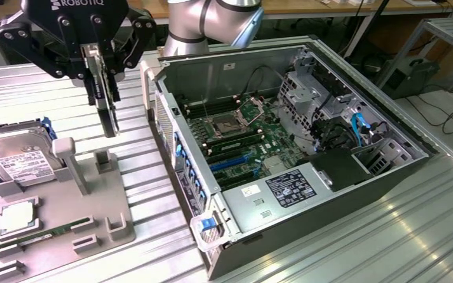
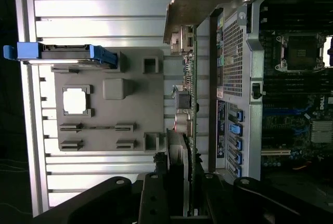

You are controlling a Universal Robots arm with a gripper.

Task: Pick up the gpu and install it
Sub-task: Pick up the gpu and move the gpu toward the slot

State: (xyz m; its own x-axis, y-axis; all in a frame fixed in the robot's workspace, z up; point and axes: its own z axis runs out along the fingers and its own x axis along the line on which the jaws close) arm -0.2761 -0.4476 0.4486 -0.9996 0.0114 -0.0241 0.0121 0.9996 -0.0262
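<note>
Gripper (image 1: 101,71) is at the upper left of the exterior view, with its fingers clamped narrow on the top edge of the gpu (image 1: 108,112). The card hangs upright and edge-on, its lower end well above the table, beside the grey fixture tray (image 1: 92,218) and not touching it. It is outside the open computer case (image 1: 384,194), which sits toward the exterior view's right with the motherboard (image 1: 242,141) exposed. The hard drive (image 1: 18,156) is at the left edge on the tray, the cpu chip (image 1: 18,215) is below it in the frame, and the green memory stick (image 1: 49,231) is at lower left.

In the wrist view, the gpu (image 2: 187,94) runs edge-on out from the gripper (image 2: 179,193), between the tray (image 2: 130,109) and the case's rear panel.
</note>
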